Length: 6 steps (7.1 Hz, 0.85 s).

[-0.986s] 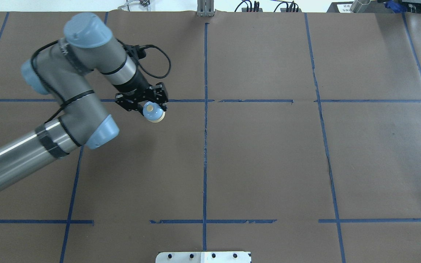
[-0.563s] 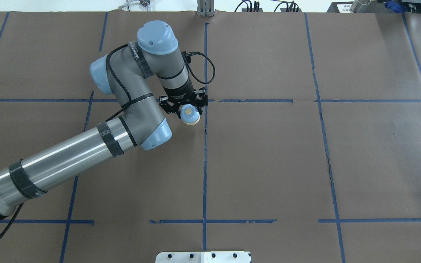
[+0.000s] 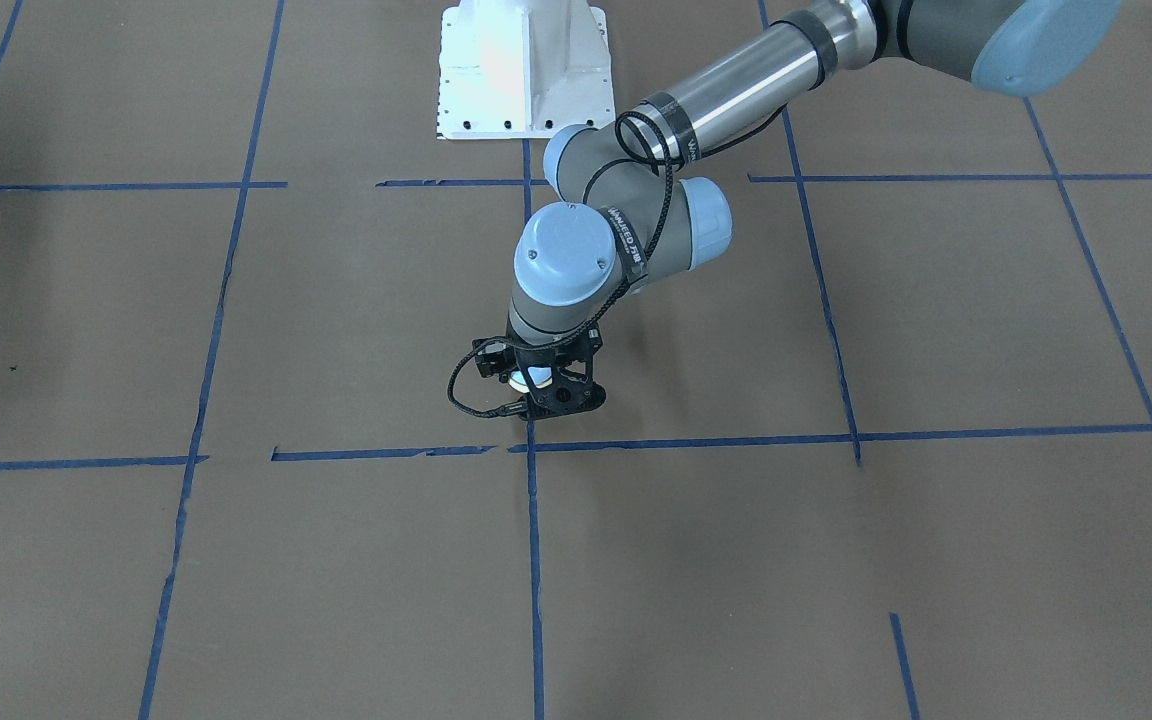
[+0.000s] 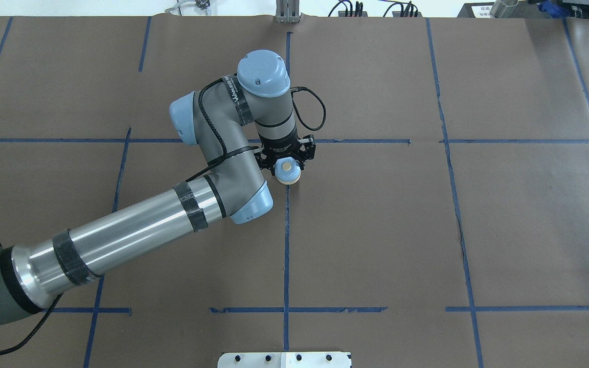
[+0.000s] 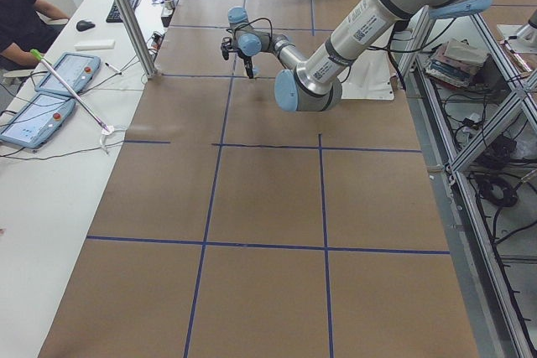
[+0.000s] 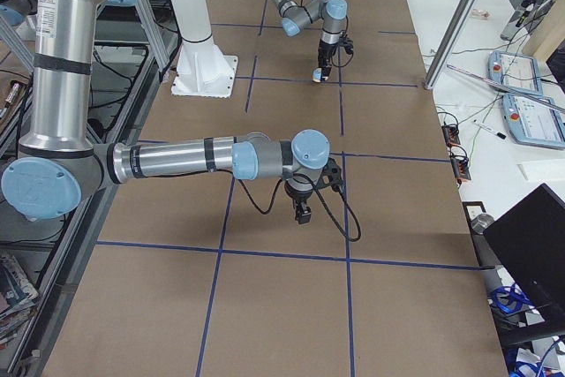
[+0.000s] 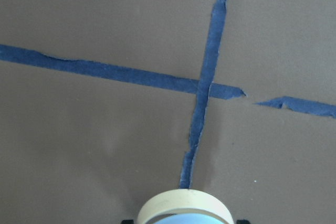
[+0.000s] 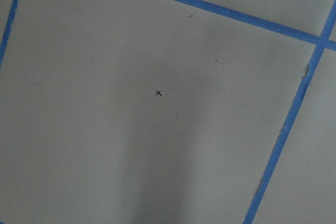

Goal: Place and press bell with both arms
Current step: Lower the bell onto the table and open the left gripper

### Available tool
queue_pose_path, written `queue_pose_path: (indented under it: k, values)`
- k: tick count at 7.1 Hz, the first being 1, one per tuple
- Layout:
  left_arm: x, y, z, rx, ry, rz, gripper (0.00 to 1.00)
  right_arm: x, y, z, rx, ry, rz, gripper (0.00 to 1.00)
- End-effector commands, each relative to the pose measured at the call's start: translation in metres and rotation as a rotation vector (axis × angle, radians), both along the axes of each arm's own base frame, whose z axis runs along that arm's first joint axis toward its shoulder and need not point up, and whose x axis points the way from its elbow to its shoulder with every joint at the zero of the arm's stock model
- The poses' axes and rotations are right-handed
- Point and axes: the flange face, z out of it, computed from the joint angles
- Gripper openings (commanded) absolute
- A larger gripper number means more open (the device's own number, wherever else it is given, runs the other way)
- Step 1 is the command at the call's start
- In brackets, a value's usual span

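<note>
The bell (image 4: 288, 171), light-blue with a cream base ring and button, sits between the fingers of my left gripper (image 4: 287, 164), which is shut on it. It hangs low over the crossing of the blue tape lines near the table's middle. In the front view the gripper (image 3: 542, 388) points down with the bell (image 3: 536, 377) partly hidden in its frame. The left wrist view shows the bell's base ring (image 7: 184, 204) and part of its blue body at the bottom edge. My right gripper (image 6: 302, 213) shows only in the right side view and at the top edge of the left one, pointing down over bare table; I cannot tell whether it is open.
Brown paper with a blue tape grid (image 4: 287, 245) covers the table. The white pedestal (image 3: 524, 70) stands at the robot's side. A metal post (image 5: 126, 14), tablets (image 5: 59, 73) and a seated person (image 5: 21, 14) are beyond the far edge.
My left arm has carried the bell to the right, from the left grid cell to the centre tape line. The gripper stayed shut on it.
</note>
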Motion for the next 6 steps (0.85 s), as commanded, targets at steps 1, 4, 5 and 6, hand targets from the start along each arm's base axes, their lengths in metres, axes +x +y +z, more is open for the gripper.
queue_pose_path:
  k: [1, 4, 5, 6]
  values:
    - [0.003, -0.001, -0.004, 0.013, -0.004, -0.01, 0.31, 0.0, 0.0, 0.0, 0.0, -0.002, 0.0, 1.0]
    - [0.015, 0.003, 0.003, 0.018, -0.029, -0.016, 0.66, 0.0, 0.0, 0.0, -0.002, -0.005, 0.0, 1.0]
    - [0.014, 0.003, 0.002, 0.023, -0.028, -0.013, 1.0, 0.0, 0.0, -0.001, -0.001, -0.005, 0.0, 1.0]
    - [0.013, 0.001, 0.001, 0.025, -0.026, -0.015, 1.0, 0.0, 0.0, -0.001, -0.001, -0.007, 0.0, 1.0]
